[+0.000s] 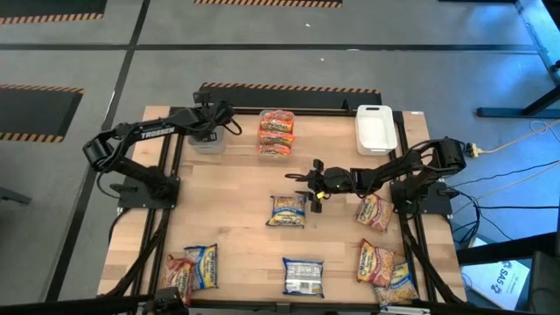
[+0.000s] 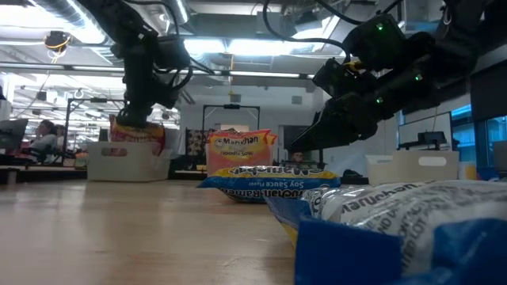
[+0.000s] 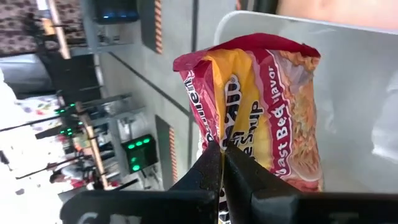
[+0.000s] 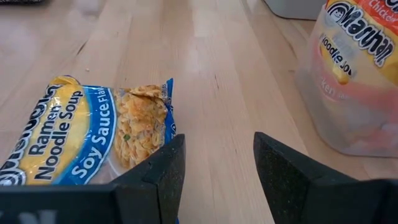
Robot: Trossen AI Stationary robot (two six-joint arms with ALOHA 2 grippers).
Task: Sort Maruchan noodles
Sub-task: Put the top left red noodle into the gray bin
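High view shows you the right pincer [image 1: 317, 187] hovering mid-counter with its jaws released and nothing between them, just beside the blue-and-yellow crinkly plastic soy sauce ramen packet [image 1: 287, 210]. That packet lies flat on the pale wooden counter [image 1: 236, 227], slightly nearer the front edge than the pincer and a little toward the left arm's side. Its long axis seems to run roughly left to right, though that is hard to judge from above. The right arm is plainly the nearer one, so this pick looks like yours to make with it.

The left pincer [image 1: 213, 125] is at the far edge over a clear plastic rectangular bin [image 1: 206, 142], clenched on a dark red-and-yellow roast beef ramen packet [image 3: 258, 106] that hangs upright from its fingertips (the wrist camera shows this best).

A second clear bin [image 1: 275, 136] holds pink-orange packets; a white rectangular bin [image 1: 374, 128] sits further right. More packets lie along the front edge, some cut off by the frame, and their flavours are too small to read.
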